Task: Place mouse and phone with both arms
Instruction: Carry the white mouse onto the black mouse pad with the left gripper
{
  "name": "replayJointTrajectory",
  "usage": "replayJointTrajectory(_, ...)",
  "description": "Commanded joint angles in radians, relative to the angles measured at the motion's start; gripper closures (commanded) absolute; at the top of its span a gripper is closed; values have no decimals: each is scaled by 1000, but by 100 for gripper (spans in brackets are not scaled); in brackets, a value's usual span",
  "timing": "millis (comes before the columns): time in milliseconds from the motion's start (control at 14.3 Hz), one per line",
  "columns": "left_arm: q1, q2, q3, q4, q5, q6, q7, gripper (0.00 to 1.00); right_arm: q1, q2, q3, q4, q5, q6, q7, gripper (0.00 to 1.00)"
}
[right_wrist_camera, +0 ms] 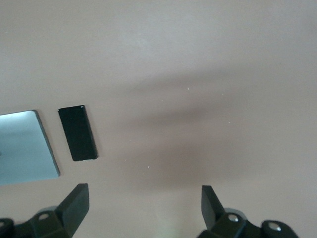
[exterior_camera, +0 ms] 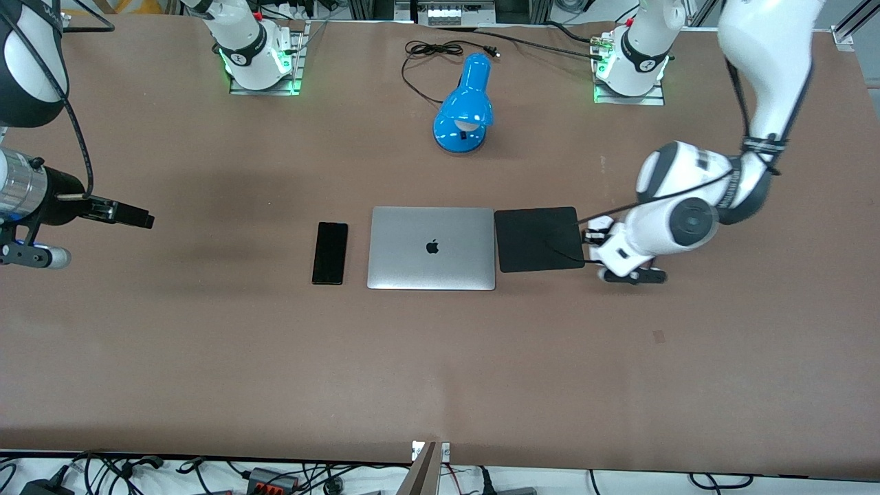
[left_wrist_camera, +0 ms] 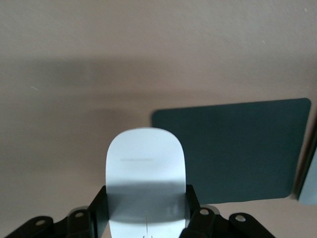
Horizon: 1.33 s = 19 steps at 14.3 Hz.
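One mouse (left_wrist_camera: 146, 173) sits clamped in the left tool (left_wrist_camera: 147, 213) (above the table).

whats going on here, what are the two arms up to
The left hand is shut on a small white oval mouse, held beside the square black mouse pad, at its edge toward the left arm's end of the table. The slim black phone lies flat beside the closed silver laptop. The right hand is open, over bare table toward the right arm's end.
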Motion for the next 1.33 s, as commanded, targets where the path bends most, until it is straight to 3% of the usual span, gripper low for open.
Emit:
replayJointTrajectory(0, -22, 3, -7, -118, 23, 166, -111, 69, -15, 5, 23, 51, 77, -32, -38, 0)
replayJointTrajectory(140, -77, -1, -7, -171, 28, 251, -194, 69, -18, 10, 18, 59, 62, -29, -67, 0)
replayJointTrajectory(561, -123, 3, -7, -174, 29, 333, -257, 69, -35, 12, 7, 93, 13, 44, -69, 0)
replayJointTrajectory(841, -165, 42, -4, -172, 31, 372, -288, 69, -33, -33, 7, 71, 3, 6, -57, 0)
replayJointTrajectory(981, -195, 52, 1, -172, 31, 423, -346, 69, -27, -121, 9, -34, -5, 0, -54, 0)
replayJointTrajectory(1261, -198, 66, 16, -157, 32, 428, -351, 69, -38, -324, 4, -343, -13, 175, -55, 0)
